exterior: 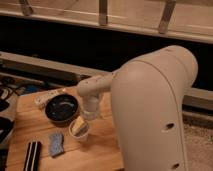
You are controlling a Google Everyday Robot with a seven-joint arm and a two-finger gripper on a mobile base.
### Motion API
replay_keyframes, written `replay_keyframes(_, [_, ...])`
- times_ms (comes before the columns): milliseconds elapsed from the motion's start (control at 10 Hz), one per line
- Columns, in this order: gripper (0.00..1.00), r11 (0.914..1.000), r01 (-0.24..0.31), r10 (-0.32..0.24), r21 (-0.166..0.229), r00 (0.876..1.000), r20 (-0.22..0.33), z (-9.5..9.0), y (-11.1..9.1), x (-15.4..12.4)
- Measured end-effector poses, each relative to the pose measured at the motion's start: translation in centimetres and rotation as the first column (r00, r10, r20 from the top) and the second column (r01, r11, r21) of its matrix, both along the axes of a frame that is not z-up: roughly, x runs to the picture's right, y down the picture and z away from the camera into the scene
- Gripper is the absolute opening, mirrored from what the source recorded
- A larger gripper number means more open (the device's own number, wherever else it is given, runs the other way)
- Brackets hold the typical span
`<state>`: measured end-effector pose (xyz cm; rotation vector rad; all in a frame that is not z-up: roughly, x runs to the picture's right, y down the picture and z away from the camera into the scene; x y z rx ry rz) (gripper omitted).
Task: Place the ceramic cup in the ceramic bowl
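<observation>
The ceramic cup (79, 130), a small pale tumbler, stands upright on the wooden table (30, 122), just right of and in front of the ceramic bowl (62, 108). The bowl is shallow, round and black with a glossy dark inside. My gripper (80, 123) hangs from the pale wrist (90, 103) and comes down at the cup's rim, with a light-coloured part showing at the cup's mouth. The cup is outside the bowl, close to its rim.
A blue-grey sponge (56, 143) lies left of the cup, and a black-and-white striped block (32, 152) lies at the front left. A white elongated object (50, 96) lies behind the bowl. My large pale arm housing (152, 115) blocks the table's right side.
</observation>
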<state>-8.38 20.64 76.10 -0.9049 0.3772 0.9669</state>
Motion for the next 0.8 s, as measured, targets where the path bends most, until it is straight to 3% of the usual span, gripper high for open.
replay_keyframes(300, [0.64,1.0000,0.002,-0.002,-0.004,1.000,-0.003,0.58,-0.22,0.06])
replay_keyframes(800, [0.14,0.9999,0.004,-0.004,-0.016,1.000,0.004,0.02,-0.28,0.05])
